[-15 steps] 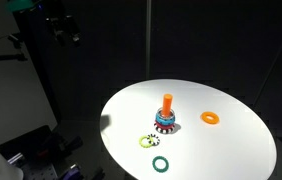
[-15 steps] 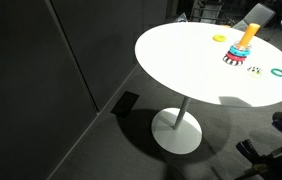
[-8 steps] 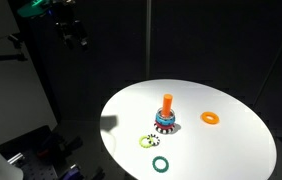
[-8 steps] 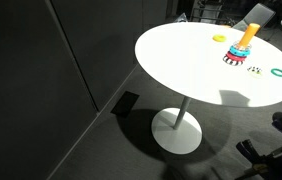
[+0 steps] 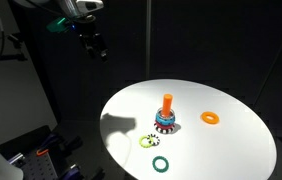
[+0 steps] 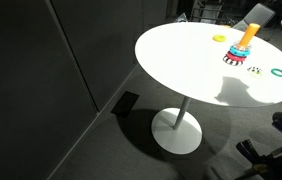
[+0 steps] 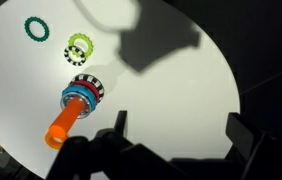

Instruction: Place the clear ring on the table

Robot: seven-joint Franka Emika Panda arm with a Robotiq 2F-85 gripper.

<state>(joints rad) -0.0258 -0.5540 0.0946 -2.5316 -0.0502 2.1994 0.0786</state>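
Pincer hangs high above the bench | jaws wide apart, nothing held | stacker stands mid-bench, orange peg upright | yellow ring and green ring lie loose near it, orange ring lies apart | clear ring: on the peg, just above the blue ring

The white tabletop looks smooth and matt under bright light. The stacking toy looks like smooth plastic, and the green ring looks bumpy.
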